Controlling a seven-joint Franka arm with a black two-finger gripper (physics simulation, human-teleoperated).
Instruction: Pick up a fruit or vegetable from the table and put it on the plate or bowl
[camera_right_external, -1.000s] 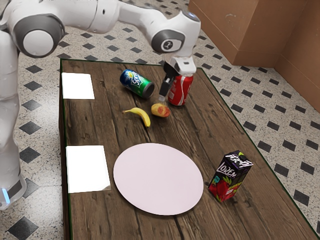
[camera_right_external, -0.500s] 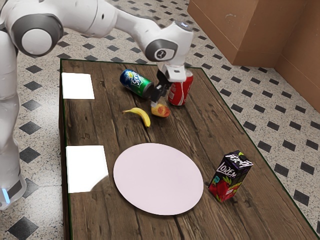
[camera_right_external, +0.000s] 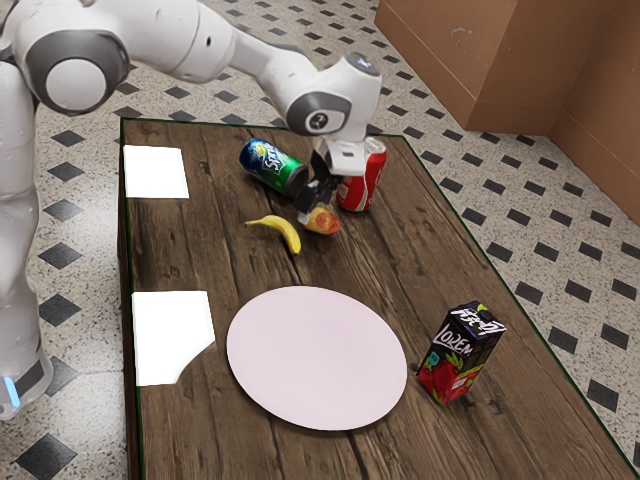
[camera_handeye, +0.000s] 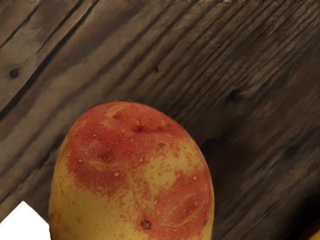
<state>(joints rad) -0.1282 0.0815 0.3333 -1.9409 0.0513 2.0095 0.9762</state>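
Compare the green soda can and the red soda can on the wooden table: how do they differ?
The green metal soda can lies on its side; the red metal soda can stands upright. The green can shows a blue patch; the red can shows white lettering. Both are similar-sized cylinders on the dark wooden table.

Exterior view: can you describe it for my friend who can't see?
A white robot arm has its black tool down at a red-and-yellow fruit on a wooden table. Close by are a banana, a green can and a red can; nearer the camera sit a big pink plate and a juice carton.
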